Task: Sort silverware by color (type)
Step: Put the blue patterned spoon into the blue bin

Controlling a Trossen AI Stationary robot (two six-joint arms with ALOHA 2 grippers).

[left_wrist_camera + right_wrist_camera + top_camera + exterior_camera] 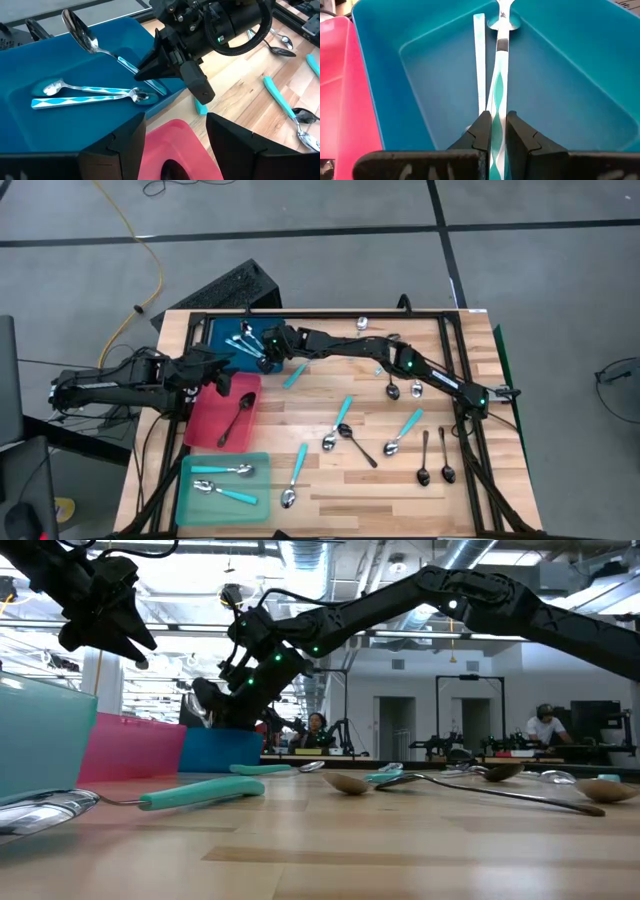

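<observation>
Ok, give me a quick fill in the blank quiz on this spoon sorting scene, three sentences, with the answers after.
1. The right claw is shut on a patterned spoon above the ____ tray.
2. The red tray holds one ____ spoon.
3. The left claw hovers over the ____ tray, holding nothing.

Missing words: blue; black; red
</observation>
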